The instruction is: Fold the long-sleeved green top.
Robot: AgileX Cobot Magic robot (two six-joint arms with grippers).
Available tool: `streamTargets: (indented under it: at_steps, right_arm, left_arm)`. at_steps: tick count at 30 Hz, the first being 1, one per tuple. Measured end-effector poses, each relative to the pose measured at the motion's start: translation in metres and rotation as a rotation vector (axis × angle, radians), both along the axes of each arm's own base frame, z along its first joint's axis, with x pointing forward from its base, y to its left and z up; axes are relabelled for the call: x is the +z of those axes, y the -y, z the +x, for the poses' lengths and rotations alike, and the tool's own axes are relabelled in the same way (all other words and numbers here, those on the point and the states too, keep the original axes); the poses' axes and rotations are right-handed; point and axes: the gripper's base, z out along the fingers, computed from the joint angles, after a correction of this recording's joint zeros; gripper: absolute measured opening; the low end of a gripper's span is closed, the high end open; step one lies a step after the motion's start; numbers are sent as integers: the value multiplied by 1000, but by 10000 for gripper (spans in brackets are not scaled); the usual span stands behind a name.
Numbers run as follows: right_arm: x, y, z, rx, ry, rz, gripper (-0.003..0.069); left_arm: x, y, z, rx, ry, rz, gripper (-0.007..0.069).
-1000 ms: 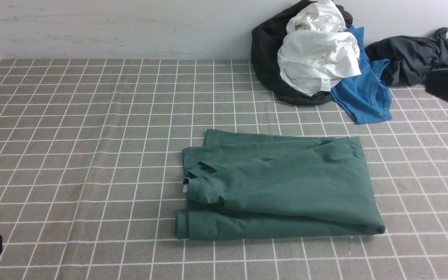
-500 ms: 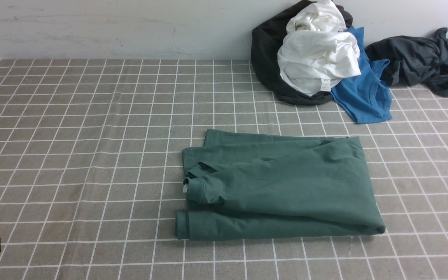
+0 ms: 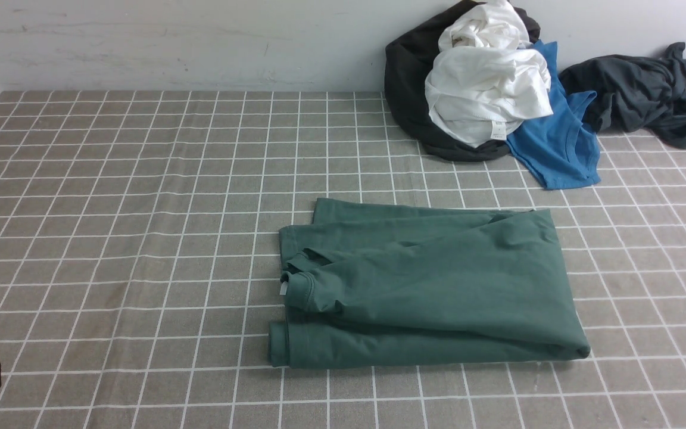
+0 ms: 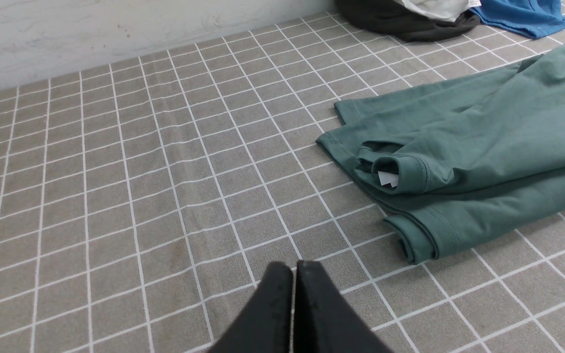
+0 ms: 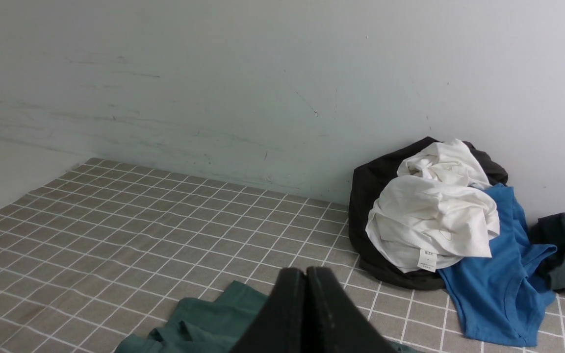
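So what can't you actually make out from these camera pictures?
- Green long-sleeved top: any print is folded out of sight in every view.
- Right gripper: absent from the front view; seen only in its own wrist view, shut.
- Left gripper: the front view's edge cuts off all but a dark corner.
- White garment: its tag's print is too small to read.
- Dark garment: largely buried under the white one.

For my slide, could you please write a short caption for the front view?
Folded green long-sleeved top on the checked tablecloth, with a pile of clothes by the wall behind.
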Motion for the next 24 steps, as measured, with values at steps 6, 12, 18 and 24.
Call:
streamTargets:
  at_steps: [6, 12, 18, 24]
  right_arm:
    - [-1, 2, 1, -18, 7, -21, -14]
    - [-34, 7, 7, -90, 42, -44, -14]
    - [-114, 24, 0, -275, 84, -94, -14]
    - [-186, 36, -14, -436, 5, -18, -14]
  left_arm:
    - [0, 0, 0, 0, 0, 0, -7]
    - [0, 0, 0, 0, 1, 0, -7]
    - [0, 0, 0, 0, 1, 0, -7]
    - [0, 0, 0, 0, 1, 0, -7]
